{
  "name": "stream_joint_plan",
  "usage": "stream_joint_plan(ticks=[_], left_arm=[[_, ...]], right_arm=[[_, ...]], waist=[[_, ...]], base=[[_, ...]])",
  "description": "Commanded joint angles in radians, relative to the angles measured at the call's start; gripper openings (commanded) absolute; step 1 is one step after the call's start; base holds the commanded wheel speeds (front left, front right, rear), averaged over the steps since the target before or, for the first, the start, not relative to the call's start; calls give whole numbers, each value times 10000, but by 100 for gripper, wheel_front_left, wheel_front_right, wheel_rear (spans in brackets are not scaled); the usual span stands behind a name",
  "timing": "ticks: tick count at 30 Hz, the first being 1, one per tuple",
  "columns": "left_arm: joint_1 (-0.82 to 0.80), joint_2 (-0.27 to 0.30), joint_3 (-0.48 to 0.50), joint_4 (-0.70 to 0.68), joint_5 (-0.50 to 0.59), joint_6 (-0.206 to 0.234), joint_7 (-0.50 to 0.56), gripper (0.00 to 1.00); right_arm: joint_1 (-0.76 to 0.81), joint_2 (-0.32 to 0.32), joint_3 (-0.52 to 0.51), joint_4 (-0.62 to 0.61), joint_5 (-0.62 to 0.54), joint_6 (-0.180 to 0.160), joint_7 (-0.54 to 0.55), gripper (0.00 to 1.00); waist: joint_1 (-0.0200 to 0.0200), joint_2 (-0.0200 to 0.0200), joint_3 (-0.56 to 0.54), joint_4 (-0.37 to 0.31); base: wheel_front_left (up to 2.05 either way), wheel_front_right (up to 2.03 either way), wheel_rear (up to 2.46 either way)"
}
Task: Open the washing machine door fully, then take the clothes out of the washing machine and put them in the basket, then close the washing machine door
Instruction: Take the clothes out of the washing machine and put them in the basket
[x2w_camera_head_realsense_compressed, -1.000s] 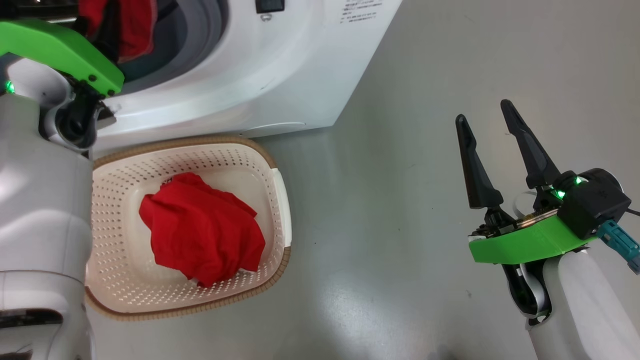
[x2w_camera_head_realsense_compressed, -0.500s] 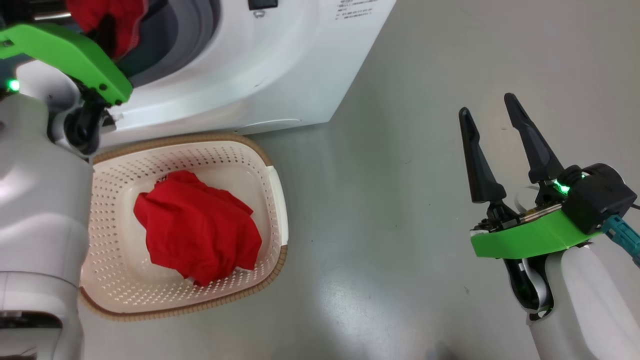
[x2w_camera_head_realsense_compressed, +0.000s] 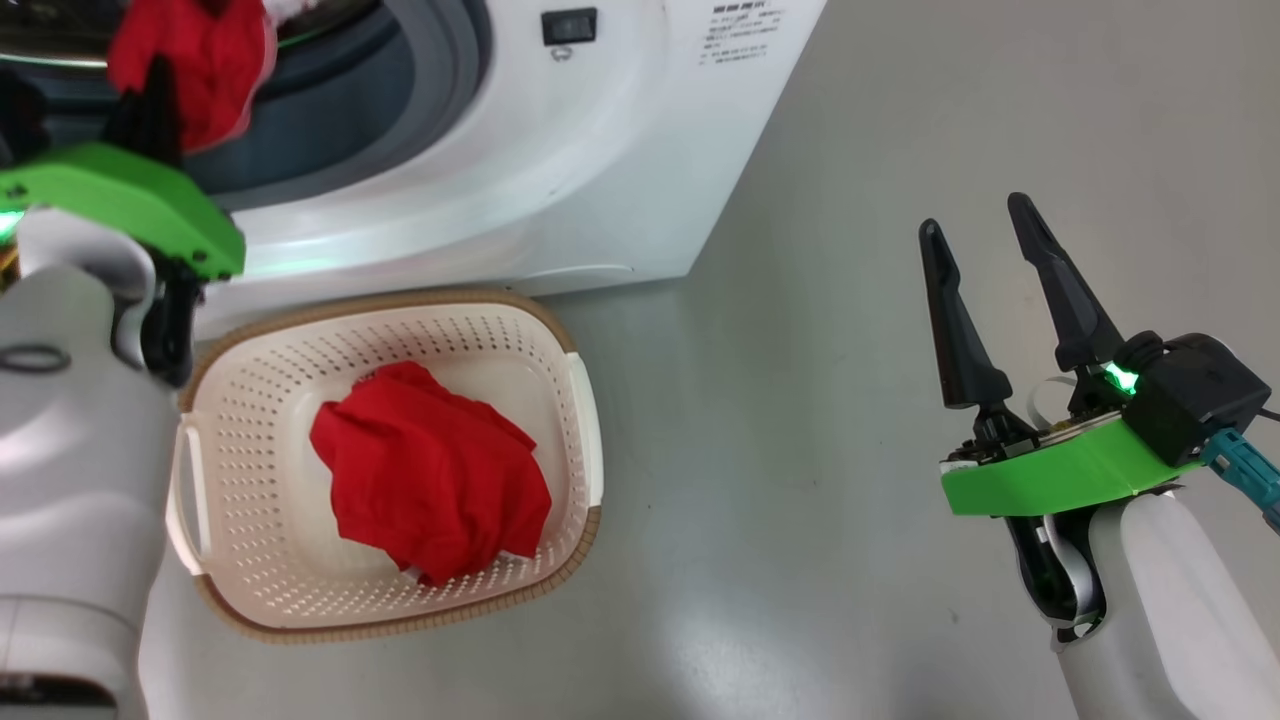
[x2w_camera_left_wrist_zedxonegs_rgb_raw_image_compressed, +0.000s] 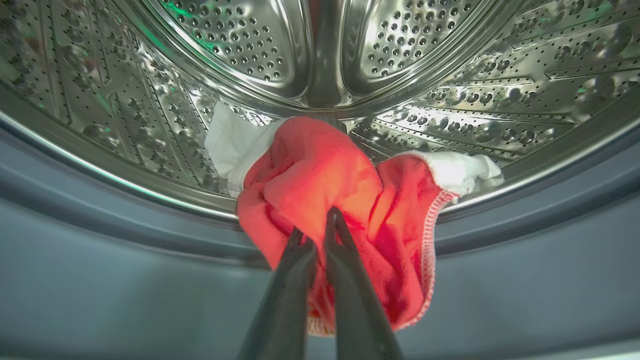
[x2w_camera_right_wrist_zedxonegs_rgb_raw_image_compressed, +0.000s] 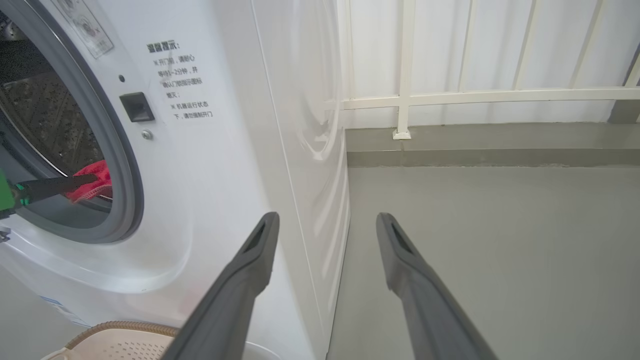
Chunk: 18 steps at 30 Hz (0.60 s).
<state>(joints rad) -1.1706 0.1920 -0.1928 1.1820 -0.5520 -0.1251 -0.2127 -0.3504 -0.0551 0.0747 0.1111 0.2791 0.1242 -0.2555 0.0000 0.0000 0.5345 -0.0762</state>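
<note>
The white washing machine (x2w_camera_head_realsense_compressed: 560, 180) stands with its drum mouth uncovered; its door is out of view. My left gripper (x2w_camera_left_wrist_zedxonegs_rgb_raw_image_compressed: 315, 225) is shut on a red garment with white parts (x2w_camera_left_wrist_zedxonegs_rgb_raw_image_compressed: 320, 175), which hangs over the grey rubber ring (x2w_camera_left_wrist_zedxonegs_rgb_raw_image_compressed: 100, 260) at the front of the steel drum. In the head view that gripper (x2w_camera_head_realsense_compressed: 150, 95) sits at the upper left against the same cloth (x2w_camera_head_realsense_compressed: 200, 60). Below the machine, the cream basket (x2w_camera_head_realsense_compressed: 390, 300) holds another red garment (x2w_camera_head_realsense_compressed: 430, 500). My right gripper (x2w_camera_head_realsense_compressed: 973, 217) hovers open over the floor at the right, holding nothing.
Grey floor (x2w_camera_head_realsense_compressed: 800, 450) spreads to the right of the machine and basket. A white railing (x2w_camera_right_wrist_zedxonegs_rgb_raw_image_compressed: 475, 95) and a low kerb run along the far wall. The black latch socket (x2w_camera_head_realsense_compressed: 568, 25) sits on the machine's front, right of the drum mouth.
My left gripper has shut on the red garment at the drum mouth. The head view has shifted, so the basket and machine sit further right. The right arm has held still.
</note>
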Motion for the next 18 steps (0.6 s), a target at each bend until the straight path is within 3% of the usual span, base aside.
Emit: stream_joint_plan(ticks=[1,4,13,18], left_arm=[[328,622,71,-234,217,22,-312,0],[707,737,137,-624,371,158,-468,0],[3296,800,1634,-4527,1332,816,-488,0],[4358,679,2122,-5788,1887,944,-489,0]], right_arm=[[163,48,187,-181,-6,65,-63,100],[215,48,240,-134,11,65,-63,100],[413,48,291,-11,61,65,-63,100],[544,49,321,39,126,65,-63,100]], waist=[[0,0,-256,125],[0,0,-486,178],[0,0,-1230,223],[0,0,-1590,171]], base=[[0,0,0],[0,0,0],[0,0,0],[0,0,0]])
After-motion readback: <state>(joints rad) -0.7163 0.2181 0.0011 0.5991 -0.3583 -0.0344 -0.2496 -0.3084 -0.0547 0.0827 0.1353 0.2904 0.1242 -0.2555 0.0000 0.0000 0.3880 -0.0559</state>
